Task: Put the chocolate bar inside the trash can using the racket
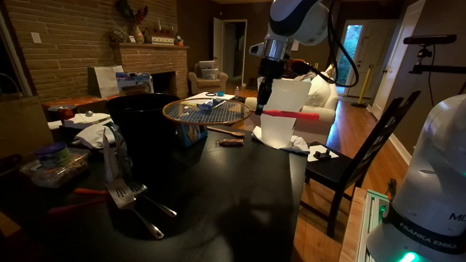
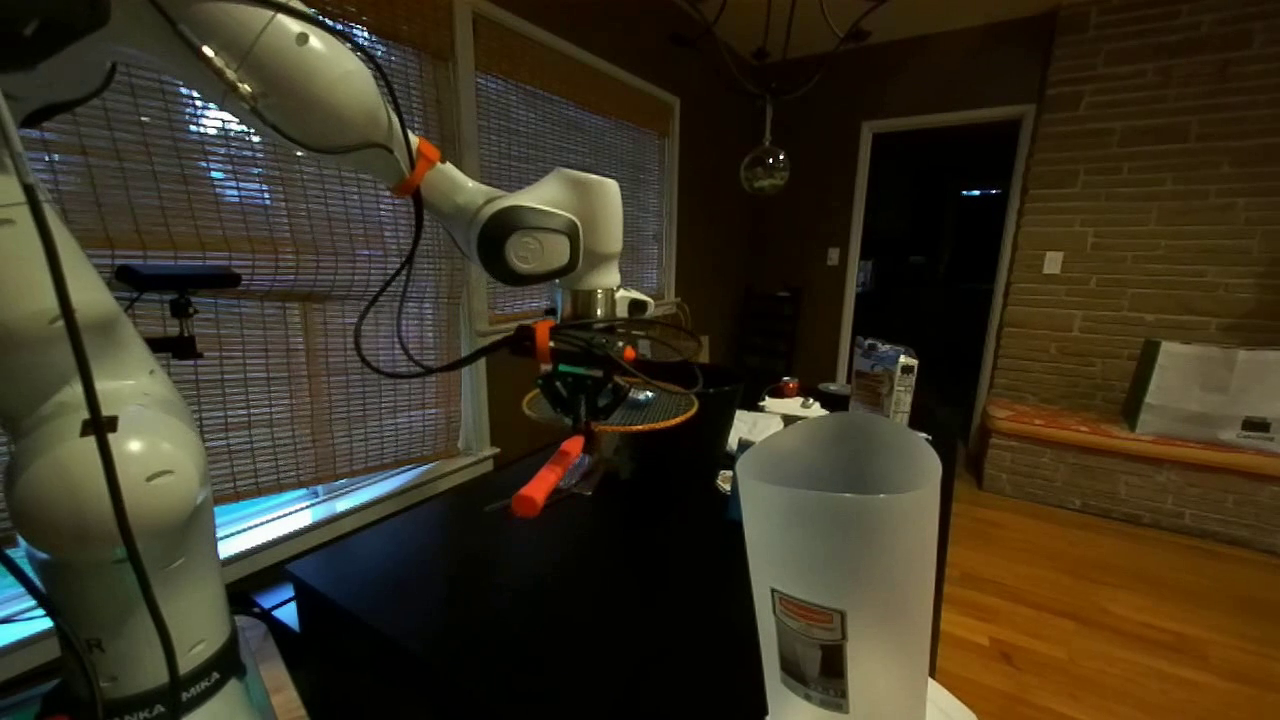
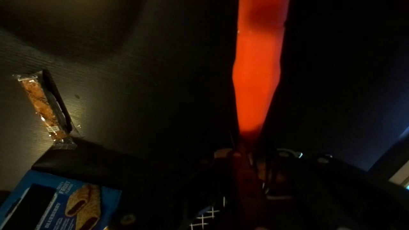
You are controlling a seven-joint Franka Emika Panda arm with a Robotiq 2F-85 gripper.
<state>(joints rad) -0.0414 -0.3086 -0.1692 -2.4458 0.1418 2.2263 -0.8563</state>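
Check out the chocolate bar (image 1: 208, 105): small, oblong, done up in a bluish-grey wrapper with a shiny, kinda crumpled look. Goes deeper blue in spots and catches a pale silvery glint on the side nearer the gripper (image 1: 259, 110). Way too small to read any print on. Lying right on the mesh of the racket (image 1: 229, 115), around mid-head, inside the orange-brown rim. In an exterior view, can see the bar (image 2: 641, 397) again, just paler and almost white. Got a proper pinch there too: can see fingers pinching the racket right by the inner end of its red-orange handle (image 1: 291, 115), and in the wrist view can follow that handle straight into the grip. Held up roughly level above the black table (image 1: 236, 189). Got the head close to the tall black trash can (image 1: 145, 127), overlapping its rim in an exterior view; can't tell whether over the opening or just beside it. Also spotting a brown snack (image 3: 43, 107) in clear plastic, lying on the table near a blue box (image 3: 60, 198).
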